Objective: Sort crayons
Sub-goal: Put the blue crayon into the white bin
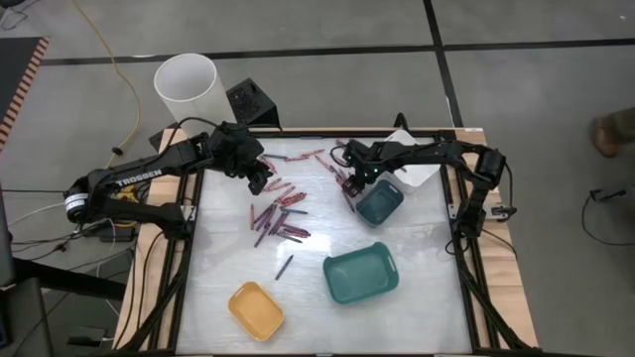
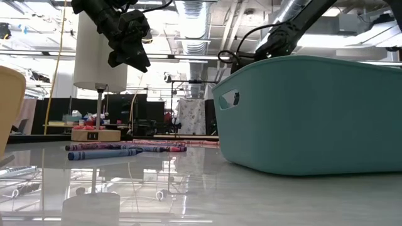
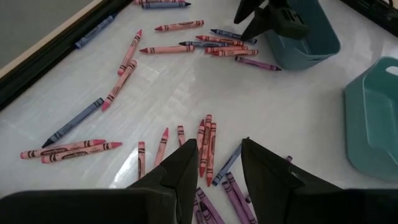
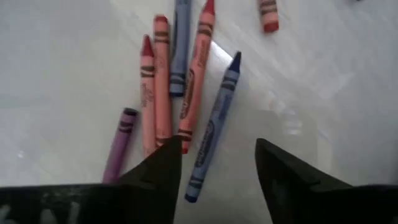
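Many crayons (image 1: 281, 212), red, pink, purple and blue, lie flat and scattered on the white table top; another group (image 3: 214, 46) lies beside the small dark teal tray (image 1: 380, 202). My right gripper (image 4: 217, 163) is open low over that group, pointing steeply down, its fingertips on either side of a blue crayon (image 4: 214, 127), with pink and red crayons (image 4: 163, 87) next to it. My left gripper (image 3: 216, 163) is open and hangs well above the middle pile (image 3: 208, 146), with nothing between its fingers.
A larger teal tray (image 1: 360, 273) and a yellow tray (image 1: 256, 309) stand toward the near edge, and one crayon (image 1: 285, 266) lies between them. A white tray (image 1: 415, 169) sits under the right arm. A white cylinder (image 1: 187, 87) stands beyond the far left corner.
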Robot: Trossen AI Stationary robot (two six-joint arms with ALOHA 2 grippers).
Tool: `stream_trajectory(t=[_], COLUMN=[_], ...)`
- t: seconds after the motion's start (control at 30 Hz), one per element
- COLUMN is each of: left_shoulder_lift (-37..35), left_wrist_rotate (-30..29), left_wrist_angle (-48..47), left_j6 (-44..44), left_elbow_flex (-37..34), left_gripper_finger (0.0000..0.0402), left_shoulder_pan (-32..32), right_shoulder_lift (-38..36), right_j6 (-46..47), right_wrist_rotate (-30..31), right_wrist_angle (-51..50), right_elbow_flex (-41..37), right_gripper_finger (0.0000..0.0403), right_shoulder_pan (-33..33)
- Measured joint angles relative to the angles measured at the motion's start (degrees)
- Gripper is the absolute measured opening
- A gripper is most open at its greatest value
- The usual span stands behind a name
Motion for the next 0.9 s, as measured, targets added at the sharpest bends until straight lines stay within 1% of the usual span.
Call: stream_trajectory(t=[0.1, 0.3, 0.53, 0.73, 0.9], left_shoulder_lift=[0.0, 0.0, 0.0, 0.0, 0.0], left_wrist_rotate=[-0.01, -0.01, -0.02, -0.01, -0.02], left_wrist_angle=[0.0, 0.0, 0.0, 0.0, -0.02], left_j6=[0.0, 0.0, 0.0, 0.0, 0.0], left_elbow_flex=[0.01, 0.02, 0.02, 0.01, 0.02], left_gripper_finger=[0.0112, 0.0112, 0.0112, 0.0112, 0.0112], left_shoulder_pan=[0.0, 0.0, 0.0, 0.0, 0.0], right_shoulder_lift=[-0.04, -0.04, -0.03, 2.47, 3.08], right_j6=[-0.01, -0.01, -0.03, 0.02, -0.01], right_wrist_rotate=[1.1, 1.82, 2.6, 2.73, 2.58], right_wrist_angle=[0.31, 0.15, 0.16, -0.11, -0.25], right_elbow_flex=[0.0, 0.0, 0.0, 0.07, 0.2], right_gripper_finger=[0.0215, 0.0216, 0.0206, 0.0203, 0.0202], right_shoulder_pan=[0.04, -0.26, -0.32, -0.15, 0.26])
